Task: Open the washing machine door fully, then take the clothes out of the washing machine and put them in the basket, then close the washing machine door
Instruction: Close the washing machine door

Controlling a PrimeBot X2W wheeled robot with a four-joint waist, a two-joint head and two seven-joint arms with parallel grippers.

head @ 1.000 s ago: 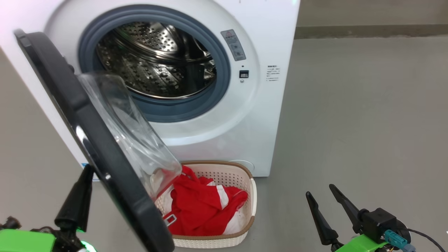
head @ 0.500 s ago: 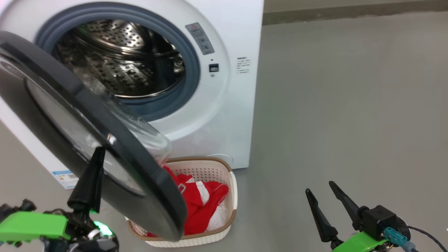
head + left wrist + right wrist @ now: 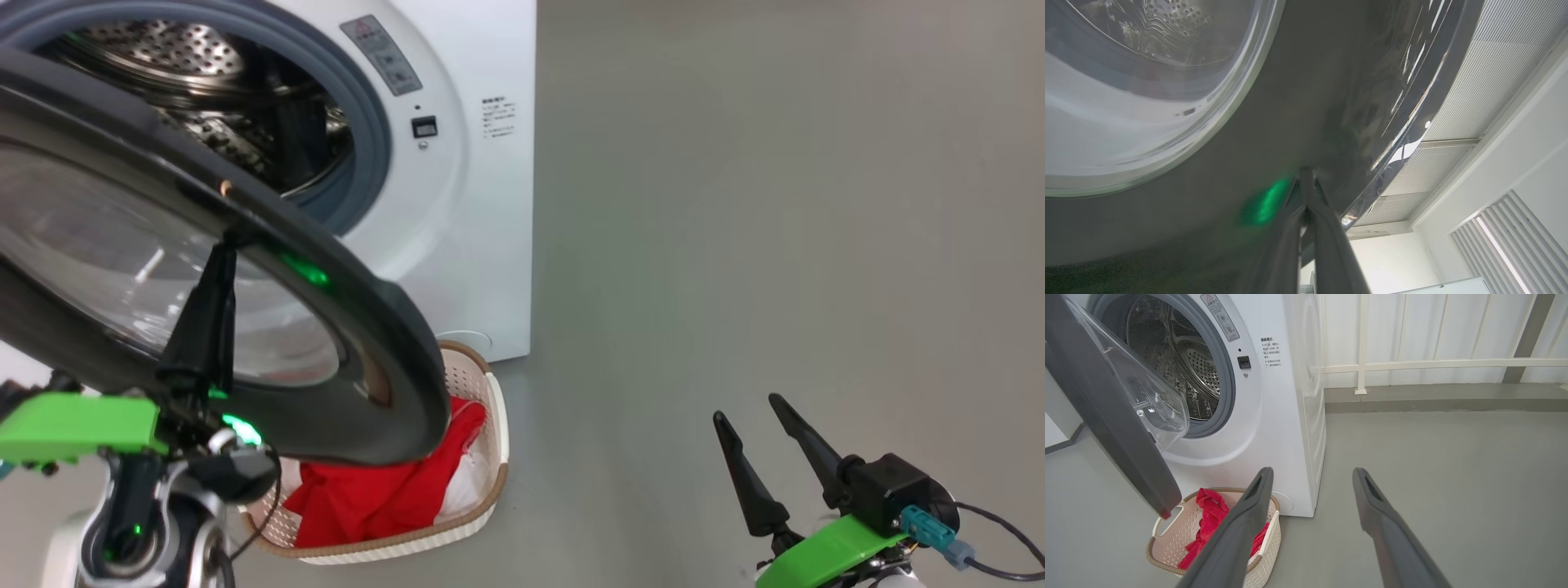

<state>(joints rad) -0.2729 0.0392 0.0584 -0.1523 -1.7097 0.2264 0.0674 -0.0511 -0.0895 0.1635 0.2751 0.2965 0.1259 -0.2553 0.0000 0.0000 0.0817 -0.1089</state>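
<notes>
Left gripper (image 3: 220, 260), jaws shut, tips touching the washing machine door (image 3: 384, 351), may slip on its glossy rim w/o latching it; right gripper (image 3: 746, 407) jaws wide, empty.

Head: down onto washing machine door (image 3: 371, 327), basket (image 3: 500, 445).
Left wrist: close beneath it, facing up.
Right wrist: low, sharing both.

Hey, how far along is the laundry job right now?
Done: red and white clothes lie in the cream perforated plastic basket, and the white washing machine's steel drum looks empty. In hand: the shut left hand touches the glossy black-rimmed round door. Left: the door is not yet closed. The right hand is open, idle.
</notes>
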